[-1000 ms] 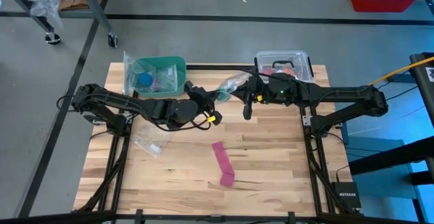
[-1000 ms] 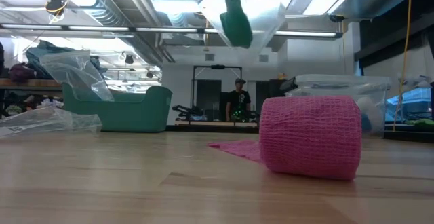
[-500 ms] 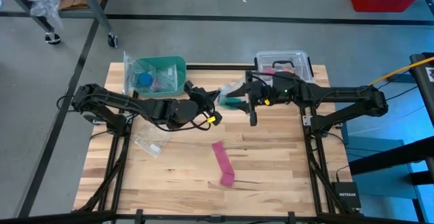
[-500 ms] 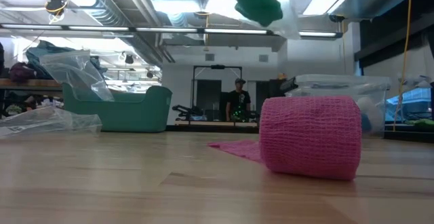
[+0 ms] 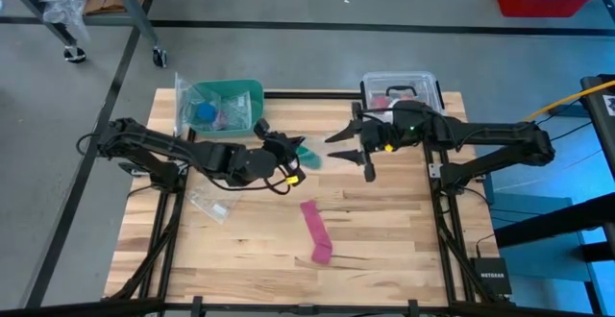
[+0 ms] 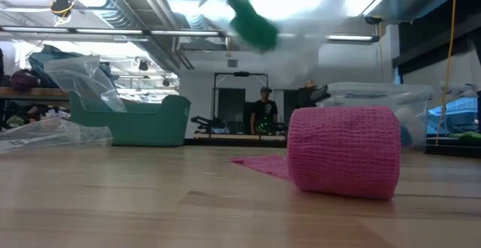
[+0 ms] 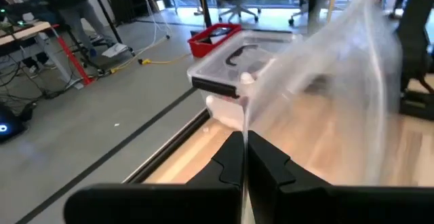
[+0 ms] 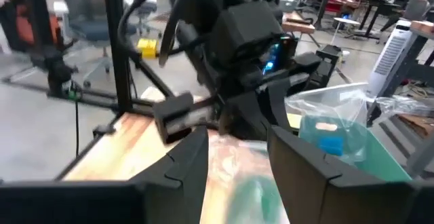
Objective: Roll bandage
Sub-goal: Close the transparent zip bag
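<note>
The teal-green bandage (image 5: 309, 152) sits bunched inside a clear plastic bag (image 7: 339, 68), held above the table's far middle. In the low view the bandage (image 6: 252, 22) shows high up and blurred. My left gripper (image 5: 291, 152) is shut on the bag. My right gripper (image 5: 351, 154) stands open just to the right of the bag and touches nothing. In the right wrist view its fingers (image 8: 298, 159) stand on either side of the bag with the bandage (image 8: 254, 190). My left gripper pinches the clear bag's thin edge (image 7: 252, 125) between its two shut fingers. It comes roughly level from the table's left. The bag reaches out past the fingertips toward the right arm. It is lifted clear of the table, with the bandage inside it.
A pink strip (image 5: 315, 229) lies near the table's middle, its rolled end (image 6: 344, 152) toward the near edge. A teal bin (image 5: 226, 106) stands at the far left, and a clear lidded box (image 5: 402, 91) at the far right. An empty plastic bag (image 5: 211, 202) lies at the left.
My right gripper has opened, let go of the bag, and drawn a little toward the near and right edges. The bag with the bandage has swung over toward my left gripper, which still holds it and has shifted slightly toward the near edge.
</note>
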`<action>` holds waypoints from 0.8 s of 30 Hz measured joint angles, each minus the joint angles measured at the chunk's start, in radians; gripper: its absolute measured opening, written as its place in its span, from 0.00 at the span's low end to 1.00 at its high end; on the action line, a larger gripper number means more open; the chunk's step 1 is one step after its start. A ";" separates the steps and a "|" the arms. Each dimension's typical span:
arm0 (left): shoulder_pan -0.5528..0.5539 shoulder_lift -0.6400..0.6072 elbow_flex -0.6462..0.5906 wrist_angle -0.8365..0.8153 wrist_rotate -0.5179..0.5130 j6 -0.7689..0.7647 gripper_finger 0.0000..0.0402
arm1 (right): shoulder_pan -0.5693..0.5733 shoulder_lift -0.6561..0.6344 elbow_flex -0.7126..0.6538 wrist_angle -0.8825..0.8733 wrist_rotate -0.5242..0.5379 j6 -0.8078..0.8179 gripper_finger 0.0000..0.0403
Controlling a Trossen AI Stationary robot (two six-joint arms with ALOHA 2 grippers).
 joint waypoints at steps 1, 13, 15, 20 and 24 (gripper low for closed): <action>-0.007 -0.003 0.000 -0.009 0.003 0.004 0.00 | 0.000 -0.007 0.000 -0.018 0.000 -0.016 0.38; -0.055 -0.006 -0.001 -0.029 0.020 0.014 0.00 | 0.000 -0.029 0.001 -0.168 0.037 -0.080 0.38; -0.063 -0.006 -0.001 -0.047 0.029 0.011 0.00 | 0.000 -0.028 0.001 -0.177 0.037 -0.089 0.38; -0.079 -0.006 -0.001 -0.104 0.040 -0.038 0.00 | 0.000 -0.033 0.001 -0.173 0.038 -0.119 0.38; -0.090 -0.006 -0.001 -0.174 0.040 -0.089 0.00 | 0.000 -0.039 0.001 -0.174 0.038 -0.124 0.38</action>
